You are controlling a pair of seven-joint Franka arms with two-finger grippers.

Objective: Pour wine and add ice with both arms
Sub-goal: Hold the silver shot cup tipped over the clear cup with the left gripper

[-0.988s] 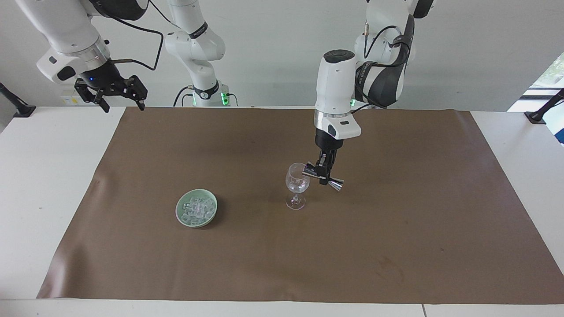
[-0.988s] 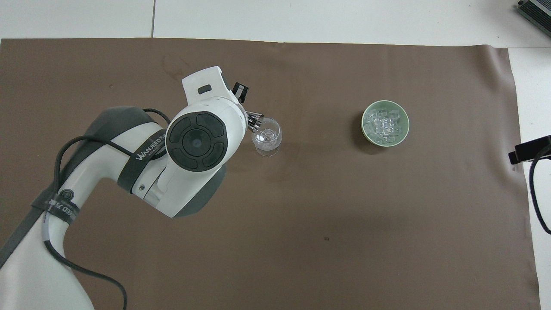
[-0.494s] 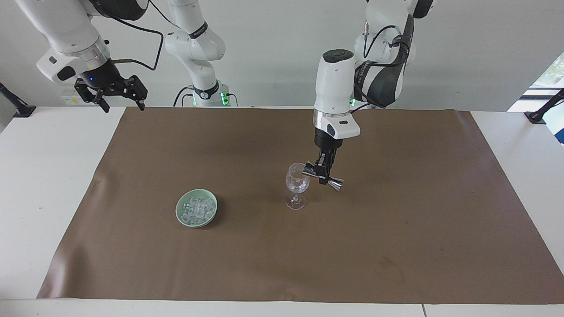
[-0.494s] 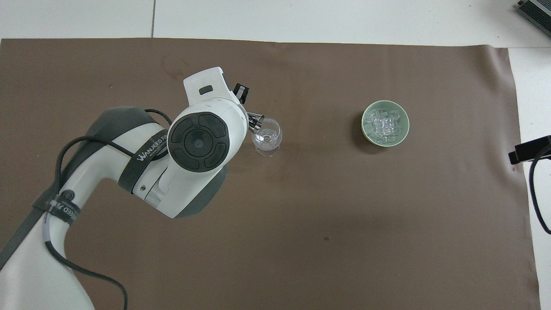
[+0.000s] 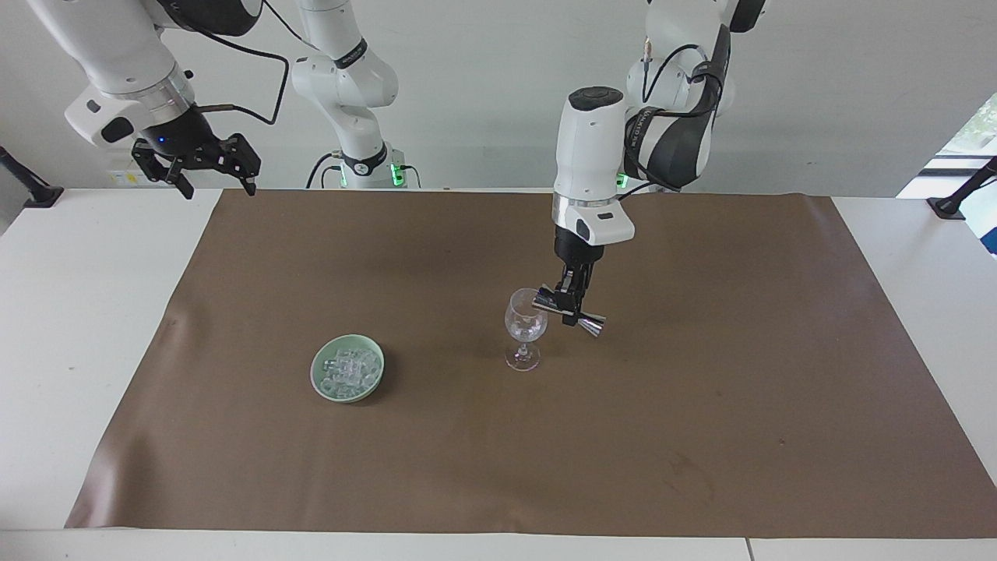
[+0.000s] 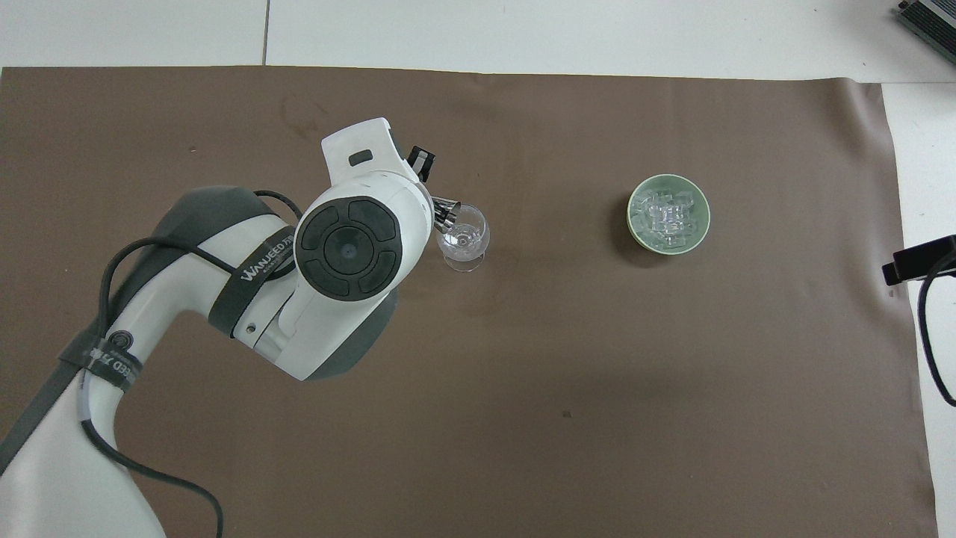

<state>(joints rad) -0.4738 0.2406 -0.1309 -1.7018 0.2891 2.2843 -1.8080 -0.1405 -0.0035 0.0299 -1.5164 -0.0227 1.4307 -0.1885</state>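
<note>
Look at the facing view first: your left gripper (image 5: 575,305) hangs over the brown mat (image 5: 701,436), clamped tight on a small steel jigger (image 5: 570,312) that lies tipped almost on its side. One mouth of the jigger sits at the rim of the wine glass (image 5: 525,327), the other end points away toward the left arm's end of the table. The glass stands upright on its foot near the middle of the mat.

From the overhead view you lose most of that grip, because the left arm's white wrist covers the fingers; only the jigger's tip (image 6: 446,210) pokes out, touching the rim of the glass (image 6: 464,237). What you do gain there is a look straight down into the bowl of the glass (something clear glints at its bottom, though you cannot tell what).

The ice (image 5: 348,371) is a heap of clear cubes in a pale green bowl (image 5: 321,383), which sits on the mat toward the right arm's end, well apart from the glass. The overhead view shows the cubes (image 6: 667,215) filling the bowl (image 6: 635,224) more plainly.

Your right gripper (image 5: 204,165) waits high over the table's edge at its own end, fingers spread wide and holding nothing. Overhead, only a black sliver (image 6: 917,258) shows at the frame's edge.
</note>
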